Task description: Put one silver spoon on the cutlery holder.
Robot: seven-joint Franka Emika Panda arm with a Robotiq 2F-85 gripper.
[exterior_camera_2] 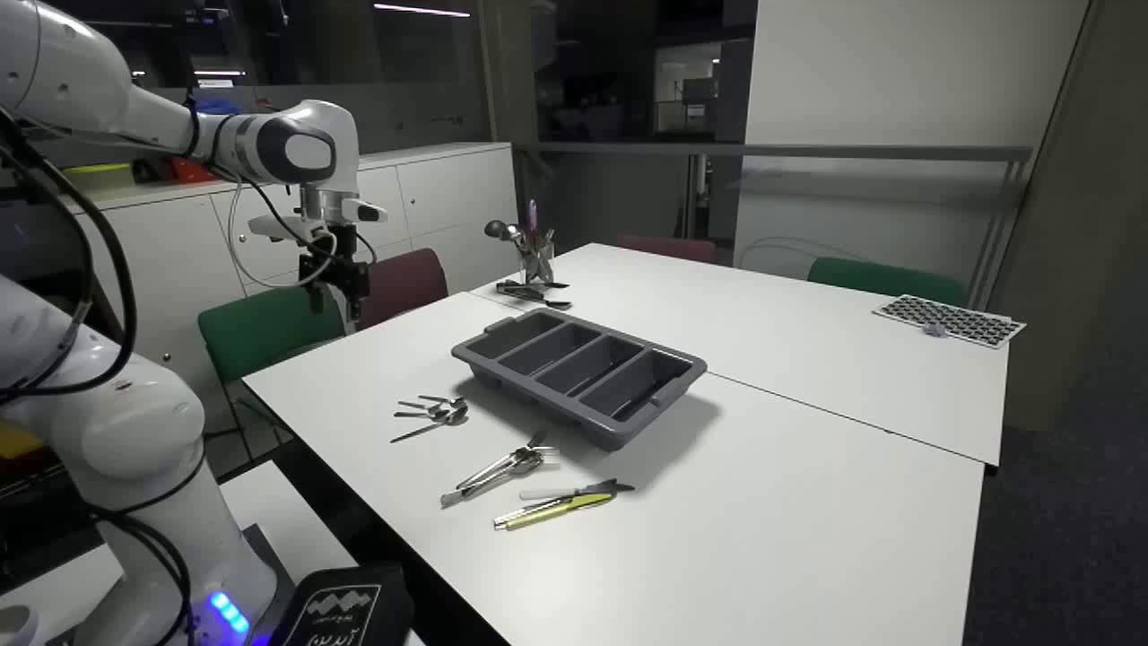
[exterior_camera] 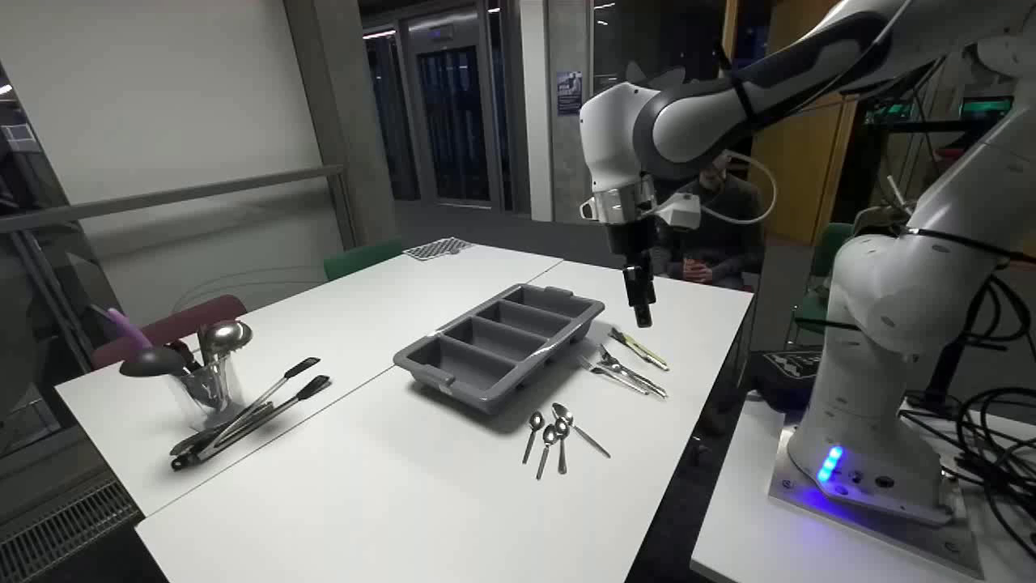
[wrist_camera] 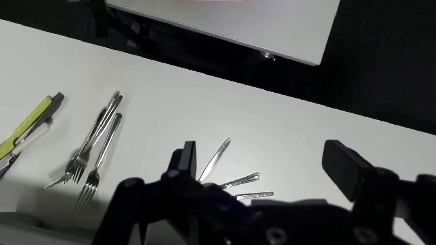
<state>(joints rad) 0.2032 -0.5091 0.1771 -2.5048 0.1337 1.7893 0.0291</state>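
The clearest writing is on a black case [exterior_camera_2: 345, 588], which lies beside the robot base [exterior_camera: 866, 437]: white letters under a white pattern of diamonds. The script looks like Arabic or Persian, and the border of the view cuts its lower part, so I cannot read it surely. On a pillar [exterior_camera: 569, 162] at the back hangs a poster [exterior_camera: 569, 93]; its print is too small for reading.

Four silver spoons [exterior_camera: 562, 427] lie together on the white table [exterior_camera: 364, 486], outside the cutlery holder [exterior_camera_2: 549, 401], near the edge which faces the robot base. In the wrist view, one spoon handle [wrist_camera: 255, 195] bears a fine ornament; whether it includes a stamp, I cannot tell. The holder stands upright, farther inward from the same edge, beside the seam [exterior_camera_2: 807, 405] of the table. In both exterior views it shows four long compartments. Along this edge, the forks [wrist_camera: 93, 178] come after the spoons, and then the knives [exterior_camera_2: 552, 511], one of them yellow, nearest to the far corner [exterior_camera: 738, 298] in an exterior view.

The gripper [wrist_camera: 260, 163] hangs in the air, and its two fingers [wrist_camera: 342, 166] are released, standing well apart. In the wrist view, spoon handles show between them.
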